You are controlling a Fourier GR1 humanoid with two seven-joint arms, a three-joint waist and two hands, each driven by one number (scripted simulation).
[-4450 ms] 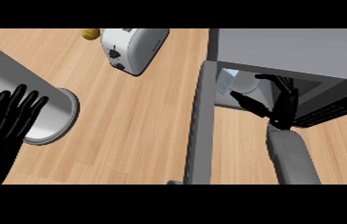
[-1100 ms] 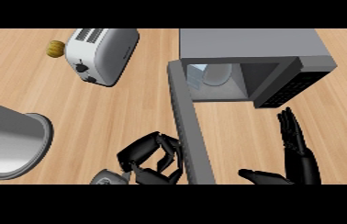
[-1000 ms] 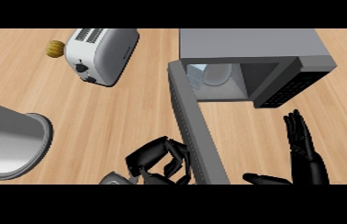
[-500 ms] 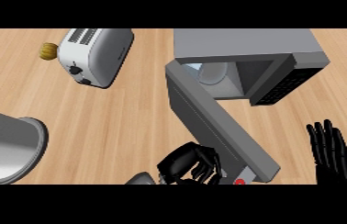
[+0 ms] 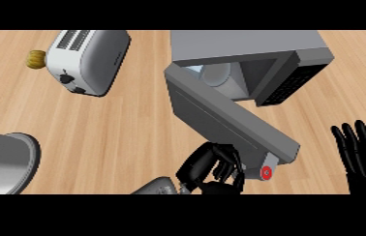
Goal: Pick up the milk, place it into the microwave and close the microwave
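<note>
The milk (image 5: 217,76) is sitting inside the microwave (image 5: 250,51), half hidden behind its door (image 5: 229,121). The left hand (image 5: 211,169), fingers curled and holding nothing, is pressing against that door's outer face near the free end. The right hand (image 5: 352,153), cut off right of the microwave, is resting with fingers straight. Since half a second ago, the door is swinging further shut.
</note>
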